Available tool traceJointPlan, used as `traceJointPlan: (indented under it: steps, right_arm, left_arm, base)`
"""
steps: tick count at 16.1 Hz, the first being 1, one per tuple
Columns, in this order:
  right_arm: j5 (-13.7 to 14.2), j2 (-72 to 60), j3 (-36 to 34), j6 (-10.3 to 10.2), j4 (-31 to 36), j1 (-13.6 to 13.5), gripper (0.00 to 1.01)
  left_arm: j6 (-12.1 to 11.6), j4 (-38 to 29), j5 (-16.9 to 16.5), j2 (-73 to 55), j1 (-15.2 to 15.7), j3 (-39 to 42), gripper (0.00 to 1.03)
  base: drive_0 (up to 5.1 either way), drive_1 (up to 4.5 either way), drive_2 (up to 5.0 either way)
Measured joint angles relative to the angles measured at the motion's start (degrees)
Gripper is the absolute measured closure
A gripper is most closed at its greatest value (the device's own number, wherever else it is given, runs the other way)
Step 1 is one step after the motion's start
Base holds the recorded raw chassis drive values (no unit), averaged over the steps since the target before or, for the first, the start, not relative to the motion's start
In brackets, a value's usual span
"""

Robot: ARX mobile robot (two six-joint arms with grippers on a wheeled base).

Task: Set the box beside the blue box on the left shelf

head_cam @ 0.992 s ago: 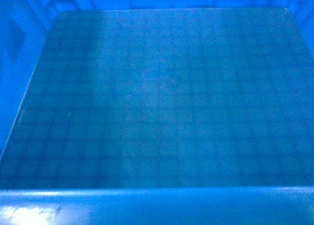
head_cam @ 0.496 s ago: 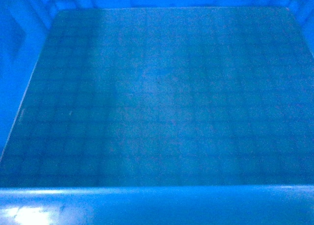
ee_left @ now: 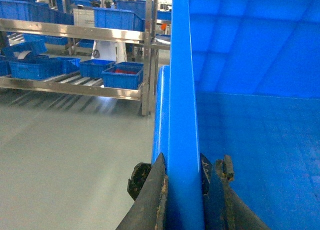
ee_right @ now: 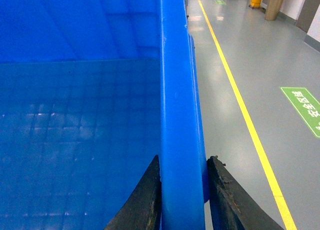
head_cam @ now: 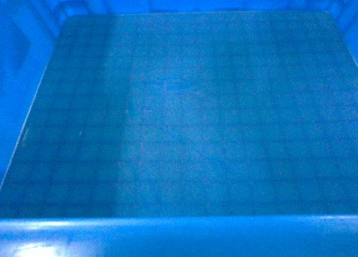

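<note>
The bright-blue box (head_cam: 179,117) fills the head view, which looks down onto its grid-embossed floor, with the near rim (head_cam: 179,234) along the bottom edge. My left gripper (ee_left: 184,185) is shut on the box's (ee_left: 260,140) left wall, one finger on each side of the rim. My right gripper (ee_right: 184,165) is likewise shut on the right wall of the box (ee_right: 75,130). The left shelf (ee_left: 75,87), a metal rack with roller rails, stands across the floor in the left wrist view. It holds several blue boxes (ee_left: 122,74).
Grey floor (ee_left: 65,150) lies between the box and the rack. A metal upright (ee_left: 147,49) of the rack stands close to the box's far corner. On the right, a yellow floor line (ee_right: 240,104) and a green floor marking (ee_right: 305,109) run alongside.
In the head view the box's far inner edge has slid slightly downward and the light patch on its floor has shifted; the box still fills the view.
</note>
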State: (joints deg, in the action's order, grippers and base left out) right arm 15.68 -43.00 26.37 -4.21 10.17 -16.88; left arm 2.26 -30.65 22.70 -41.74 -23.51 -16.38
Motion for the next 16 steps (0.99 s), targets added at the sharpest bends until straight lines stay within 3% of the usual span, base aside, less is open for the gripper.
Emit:
traceJointPlan:
  steps: [16]
  right_arm:
    - [0.0,0.0,0.0,0.0,-0.1,0.0,0.81]
  left_arm:
    - [0.0,-0.2,0.0,0.1,0.0,0.0,0.93]
  base:
    - [-0.1,4.25,-4.4]
